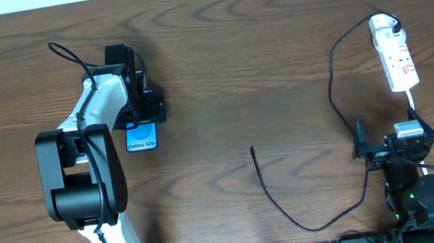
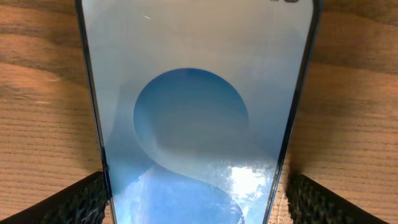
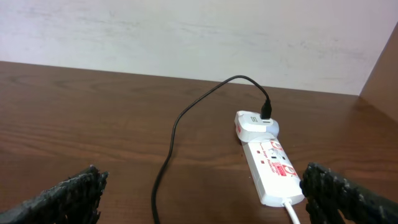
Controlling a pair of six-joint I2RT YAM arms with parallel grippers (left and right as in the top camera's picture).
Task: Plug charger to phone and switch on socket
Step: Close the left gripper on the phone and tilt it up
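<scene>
You're on the first step, securing the phone (image 2: 196,112), which lies flat on the desk (image 1: 214,44) under your left gripper (image 1: 140,116). Its fingers (image 2: 74,199) are spread wide astride the phone, just beside its long edges; I cannot tell whether they press on it yet. The charger (image 1: 301,223) is not plugged into the phone, and its tip (image 1: 252,148) lies mid-desk, well apart from the phone. Your right gripper (image 1: 393,145) is spread and empty, facing the socket (image 1: 398,60). Next, you'll probably need to close squarely on the phone, then bring the tip to its port.
</scene>
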